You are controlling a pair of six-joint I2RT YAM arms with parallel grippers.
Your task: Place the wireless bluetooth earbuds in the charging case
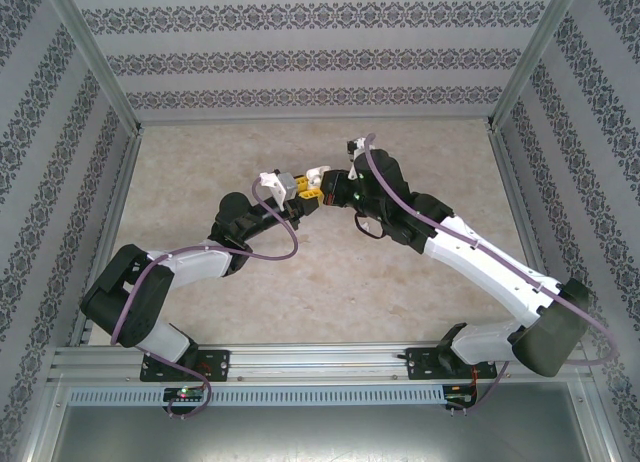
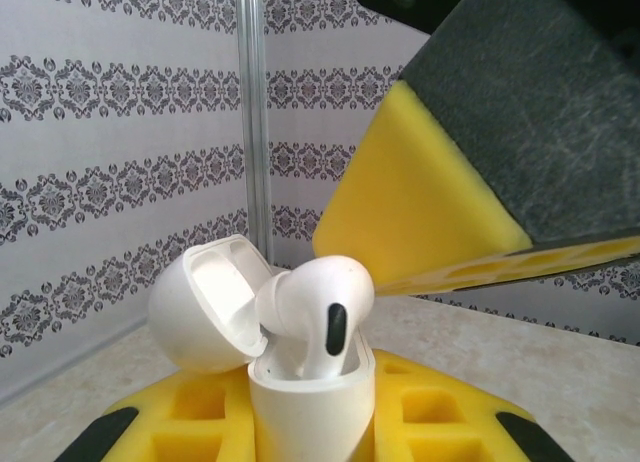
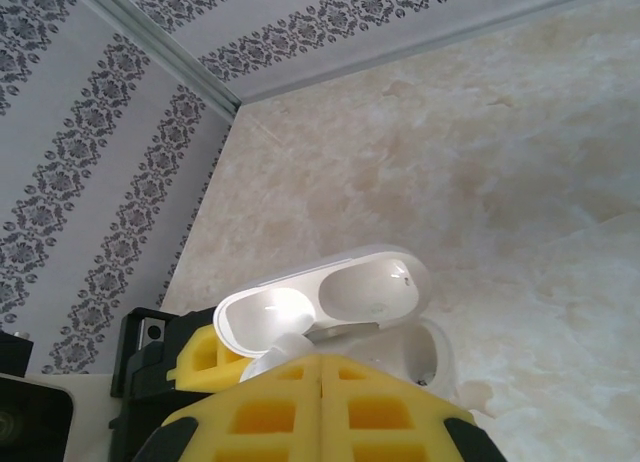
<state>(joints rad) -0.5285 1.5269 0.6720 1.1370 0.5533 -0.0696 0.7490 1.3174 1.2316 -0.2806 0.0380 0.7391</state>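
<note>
A white charging case (image 2: 308, 407) stands upright with its lid (image 2: 205, 307) swung open, and the yellow foam pads of my left gripper (image 2: 312, 437) are shut on its body. One white earbud (image 2: 318, 304) sits with its stem down in a slot of the case, its head sticking out above the rim. My right gripper (image 3: 320, 370) is shut, pads pressed together, its tip right over that earbud (image 3: 272, 354) and the open case (image 3: 425, 357). From above, both grippers meet at mid-table, the left (image 1: 298, 200) beside the right (image 1: 320, 189). The second slot looks empty.
The marbled tabletop (image 3: 470, 152) lies below the raised case. Patterned walls and aluminium frame posts (image 2: 252, 112) enclose the table on three sides. The right gripper's yellow pad (image 2: 420, 207) hangs close over the case in the left wrist view.
</note>
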